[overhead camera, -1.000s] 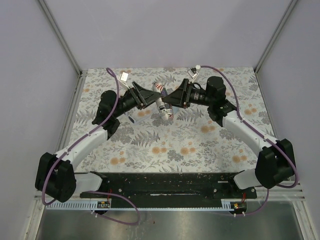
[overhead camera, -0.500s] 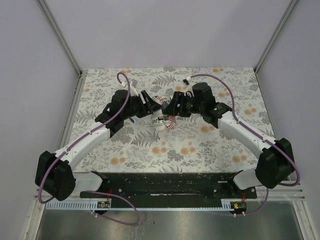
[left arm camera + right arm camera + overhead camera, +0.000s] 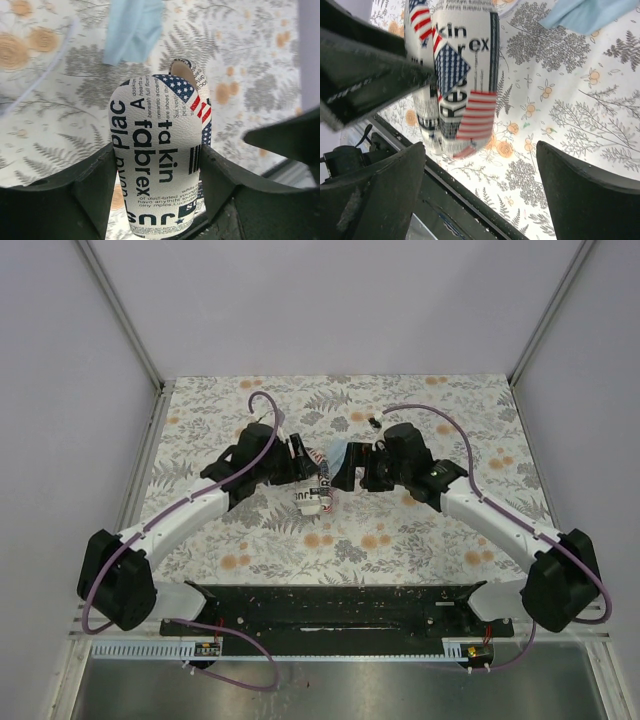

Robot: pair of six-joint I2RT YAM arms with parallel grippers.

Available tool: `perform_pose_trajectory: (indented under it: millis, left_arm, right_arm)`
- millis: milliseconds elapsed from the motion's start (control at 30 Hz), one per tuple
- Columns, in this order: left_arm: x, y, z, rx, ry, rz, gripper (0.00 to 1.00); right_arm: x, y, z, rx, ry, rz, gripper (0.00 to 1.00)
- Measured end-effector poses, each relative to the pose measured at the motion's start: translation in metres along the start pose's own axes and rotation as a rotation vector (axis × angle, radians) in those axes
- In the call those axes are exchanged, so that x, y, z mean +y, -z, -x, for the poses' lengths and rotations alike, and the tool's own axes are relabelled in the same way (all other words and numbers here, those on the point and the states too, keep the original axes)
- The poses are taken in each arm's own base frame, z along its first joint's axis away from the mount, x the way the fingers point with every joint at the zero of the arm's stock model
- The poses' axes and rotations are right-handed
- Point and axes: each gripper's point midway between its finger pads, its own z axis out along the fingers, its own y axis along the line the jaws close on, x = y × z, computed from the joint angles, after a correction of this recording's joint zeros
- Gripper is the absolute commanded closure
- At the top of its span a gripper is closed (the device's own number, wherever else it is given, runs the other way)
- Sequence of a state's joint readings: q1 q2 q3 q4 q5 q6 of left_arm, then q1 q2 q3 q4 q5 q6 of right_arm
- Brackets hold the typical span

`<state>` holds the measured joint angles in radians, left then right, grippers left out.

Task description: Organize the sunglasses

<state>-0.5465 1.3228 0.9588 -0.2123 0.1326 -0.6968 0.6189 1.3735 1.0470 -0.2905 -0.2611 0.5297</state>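
Lowering the case (image 3: 150, 115) toward the centre of the bench (image 3: 420, 530) from its raised far-middle position a second ago. Clenched on it: left gripper (image 3: 156, 155). Spread wide, empty: right gripper (image 3: 480, 150). Cannot locate sunglasses; possibly inside case. Suggests stowing nearly done.

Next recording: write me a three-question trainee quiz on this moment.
1. True or false: the left end effector is shut on the flag-print case.
2. The right end effector is: A) open, B) shut on the case, C) out of view.
3. Fill in: the cloth beyond the case is light ____.
Key: 1 true; 2 A; 3 blue.
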Motion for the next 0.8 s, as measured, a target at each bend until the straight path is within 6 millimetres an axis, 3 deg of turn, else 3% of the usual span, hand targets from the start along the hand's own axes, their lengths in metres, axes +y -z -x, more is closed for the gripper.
perform_pose_trajectory:
  millis: [267,433,500,600,800]
  left_arm:
    - [0.038,-0.008,0.001,0.058,-0.208,0.359,0.67]
    - [0.040,-0.017,-0.009,0.119,-0.396,0.563,0.64]
    - [0.040,-0.024,-0.012,0.143,-0.459,0.642,0.56]
    - [0.044,-0.033,-0.019,0.184,-0.527,0.726,0.32]
    - [0.054,-0.040,-0.040,0.299,-0.556,0.747,0.21]
  right_arm:
    - [-0.024,0.033,-0.007,-0.090,0.029,-0.108,0.01]
    - [-0.049,0.042,-0.016,-0.114,0.021,-0.210,0.01]
    - [-0.059,0.044,-0.019,-0.120,0.014,-0.255,0.01]
    - [-0.068,0.048,-0.022,-0.128,0.008,-0.298,0.01]
    - [-0.076,0.054,-0.022,-0.147,-0.003,-0.335,0.01]
